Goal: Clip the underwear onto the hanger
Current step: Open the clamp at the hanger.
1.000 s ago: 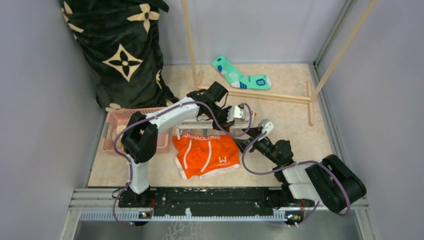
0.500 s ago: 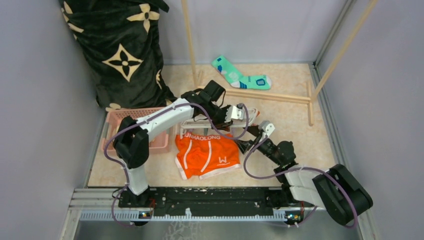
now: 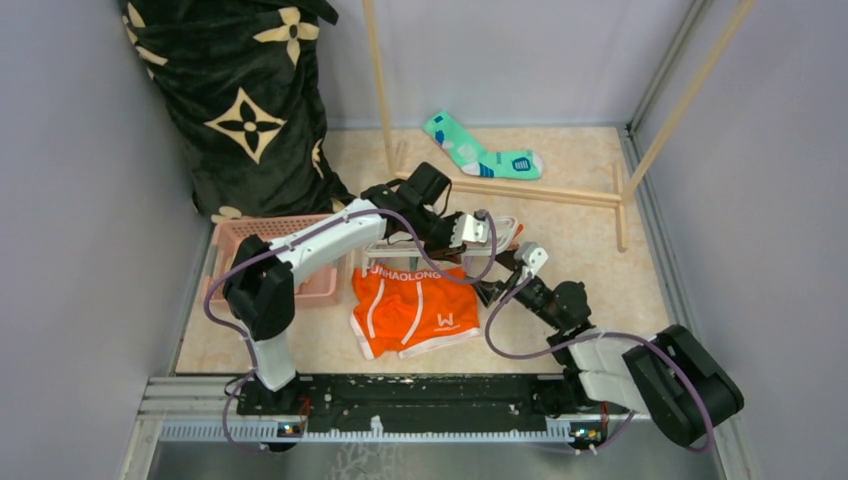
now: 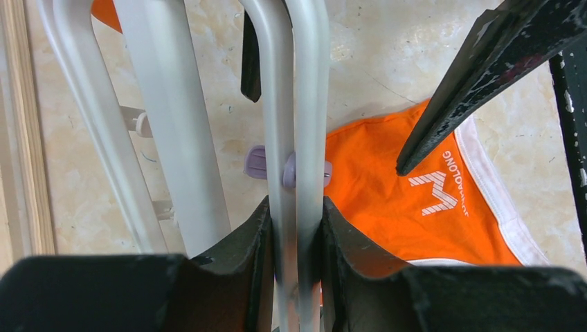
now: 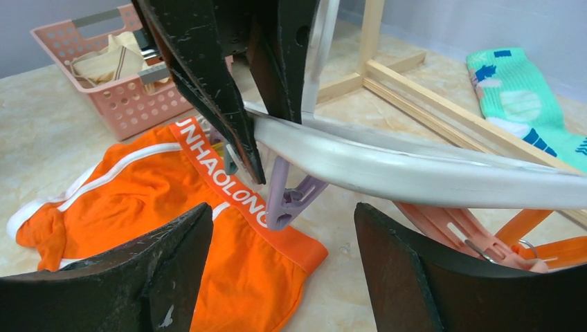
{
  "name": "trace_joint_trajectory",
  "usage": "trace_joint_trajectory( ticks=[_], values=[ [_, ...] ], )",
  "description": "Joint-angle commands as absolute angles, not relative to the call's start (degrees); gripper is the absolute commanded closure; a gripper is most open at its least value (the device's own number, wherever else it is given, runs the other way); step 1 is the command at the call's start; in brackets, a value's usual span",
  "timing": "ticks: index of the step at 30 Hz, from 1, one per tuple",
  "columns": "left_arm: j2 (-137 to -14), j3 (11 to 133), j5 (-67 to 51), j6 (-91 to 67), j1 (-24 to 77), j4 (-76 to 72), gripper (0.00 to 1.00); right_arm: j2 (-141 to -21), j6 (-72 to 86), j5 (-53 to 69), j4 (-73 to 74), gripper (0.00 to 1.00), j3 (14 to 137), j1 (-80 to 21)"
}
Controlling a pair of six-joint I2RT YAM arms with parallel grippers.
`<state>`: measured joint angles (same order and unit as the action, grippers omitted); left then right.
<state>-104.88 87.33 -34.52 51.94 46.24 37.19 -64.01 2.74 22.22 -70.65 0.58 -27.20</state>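
Note:
The orange underwear lies flat on the floor, waistband lettering toward the back. Just behind it the white hanger is tilted up, with my left gripper shut on it; in the left wrist view the fingers pinch two of the hanger's bars. A lilac clothespin dangles from the hanger's bar right over the waistband. My right gripper is open, low, facing the clothespin, with the underwear's corner beyond its fingers and nothing held.
A pink basket holding cream cloth sits left of the hanger. A teal sock and the wooden rack's base lie behind. A dark patterned blanket fills the back left corner. Orange clothespins hang near my right finger.
My right gripper has opened a little wider and its arm has shifted slightly. The left arm raised the hanger, a touch to the right, still gripping it.

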Motion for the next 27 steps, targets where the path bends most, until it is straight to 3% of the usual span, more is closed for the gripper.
trace_joint_trajectory(
  ticks=[1, 13, 27],
  values=[
    [-101.2, 87.5, -36.7, 54.6, 46.9, 34.7, 0.80, -68.0, 5.6, 18.7, -76.5, 0.25, 3.2, -26.9],
    [-100.3, 86.8, -35.0, 55.8, 47.4, 34.7, 0.80, -84.6, 13.0, 18.2, -98.6, 0.29, 5.4, -27.4],
    [-98.2, 86.0, -35.6, 57.4, 48.0, 34.8, 0.80, -86.7, 11.6, 18.1, -98.8, 0.30, 8.7, -27.6]
  ],
)
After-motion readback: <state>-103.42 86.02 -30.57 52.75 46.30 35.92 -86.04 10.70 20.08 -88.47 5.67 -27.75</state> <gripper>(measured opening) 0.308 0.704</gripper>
